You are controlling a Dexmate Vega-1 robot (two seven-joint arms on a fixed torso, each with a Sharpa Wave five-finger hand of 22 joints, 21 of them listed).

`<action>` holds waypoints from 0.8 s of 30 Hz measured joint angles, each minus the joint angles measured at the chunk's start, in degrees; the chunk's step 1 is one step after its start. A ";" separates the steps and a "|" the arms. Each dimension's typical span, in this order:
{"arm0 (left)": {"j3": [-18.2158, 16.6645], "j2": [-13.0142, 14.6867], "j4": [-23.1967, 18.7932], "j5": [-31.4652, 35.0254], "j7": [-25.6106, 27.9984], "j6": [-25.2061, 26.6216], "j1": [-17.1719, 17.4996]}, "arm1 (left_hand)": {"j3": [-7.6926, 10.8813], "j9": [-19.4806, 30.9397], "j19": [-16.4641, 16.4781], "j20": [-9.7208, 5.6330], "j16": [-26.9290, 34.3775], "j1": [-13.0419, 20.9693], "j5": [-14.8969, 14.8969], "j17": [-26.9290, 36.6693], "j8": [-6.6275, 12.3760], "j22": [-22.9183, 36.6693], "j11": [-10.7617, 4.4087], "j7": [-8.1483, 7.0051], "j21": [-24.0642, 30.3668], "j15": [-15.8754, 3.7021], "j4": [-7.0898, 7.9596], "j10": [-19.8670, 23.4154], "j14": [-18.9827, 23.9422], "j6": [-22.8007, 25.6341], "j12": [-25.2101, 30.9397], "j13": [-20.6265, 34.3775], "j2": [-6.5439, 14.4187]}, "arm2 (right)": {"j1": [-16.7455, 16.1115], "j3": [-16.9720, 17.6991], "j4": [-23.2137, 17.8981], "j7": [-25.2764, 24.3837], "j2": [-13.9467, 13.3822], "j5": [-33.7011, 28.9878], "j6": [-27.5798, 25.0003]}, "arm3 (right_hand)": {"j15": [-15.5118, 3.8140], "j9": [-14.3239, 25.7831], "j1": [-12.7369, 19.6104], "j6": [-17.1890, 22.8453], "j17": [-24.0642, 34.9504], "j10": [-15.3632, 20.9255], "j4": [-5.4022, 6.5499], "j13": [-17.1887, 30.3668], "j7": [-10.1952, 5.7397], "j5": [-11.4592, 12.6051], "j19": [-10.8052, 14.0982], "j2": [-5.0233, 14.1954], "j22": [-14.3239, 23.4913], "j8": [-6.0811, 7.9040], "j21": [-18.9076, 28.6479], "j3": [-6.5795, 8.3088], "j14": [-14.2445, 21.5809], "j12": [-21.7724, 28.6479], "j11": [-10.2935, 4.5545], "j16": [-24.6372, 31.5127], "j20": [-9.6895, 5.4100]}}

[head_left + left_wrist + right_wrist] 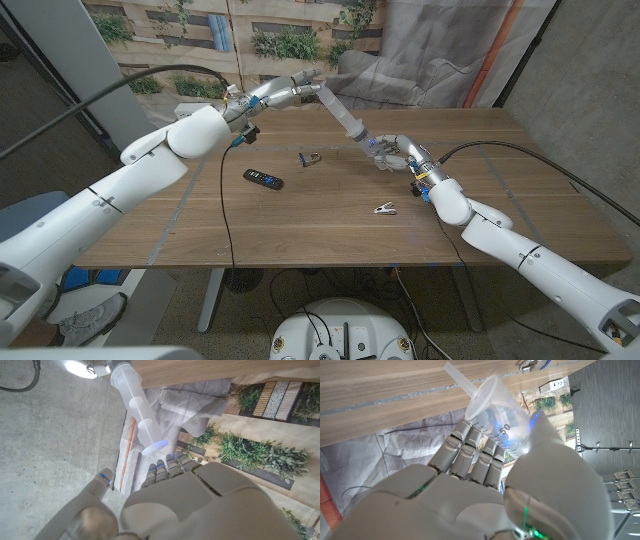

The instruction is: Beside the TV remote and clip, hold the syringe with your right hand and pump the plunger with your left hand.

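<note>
Worktop: you had a wooden worktop point(300, 225) of long planks, standing on pale metal legs point(211, 298).
Back wall: behind it you saw a printed backdrop point(290, 40) of wooden slats and green plants.
Drape: a crumpled grey sheet point(430, 50) hung to the right of that backdrop, with an orange strip point(497, 55) running down it.
Right wall: you faced plain grey concrete point(590, 90) there.
Floor: it was dark where you saw it under the worktop point(250, 320).
Left side: a grey panel point(60, 70) leaned there.
</note>
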 measured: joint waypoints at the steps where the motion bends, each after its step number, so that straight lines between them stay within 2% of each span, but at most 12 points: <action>1: 0.19 -0.20 0.15 0.00 0.00 0.00 -0.11 | 0.00 0.00 0.00 0.00 0.00 0.00 0.00 0.00 0.00 0.00 0.00 -0.04 0.00 0.00 0.00 0.00 0.00 -0.33 0.00 0.00 0.00 | 0.00 0.00 0.00 0.02 0.00 0.03 0.07 | 0.00 0.00 0.00 0.00 0.00 -0.01 -0.01 0.00 0.00 0.00 0.00 0.00 0.00 -0.05 0.00 0.01 0.00 -0.01 0.01 0.00 0.00; 24: 3.55 -3.11 3.28 2.77 -1.72 -1.59 -2.38 | 0.24 0.01 -0.31 -0.32 0.26 0.00 0.00 -0.42 0.45 -0.01 0.32 0.77 0.24 0.21 0.23 0.09 0.26 -0.43 0.19 -0.14 0.00 | 0.70 0.05 1.67 0.05 0.63 0.91 1.04 | 0.00 0.27 0.00 0.22 -0.02 -0.41 -0.17 -0.01 0.22 -0.04 0.00 0.00 0.00 -0.28 0.00 0.16 0.00 -0.03 -0.20 -0.01 0.00</action>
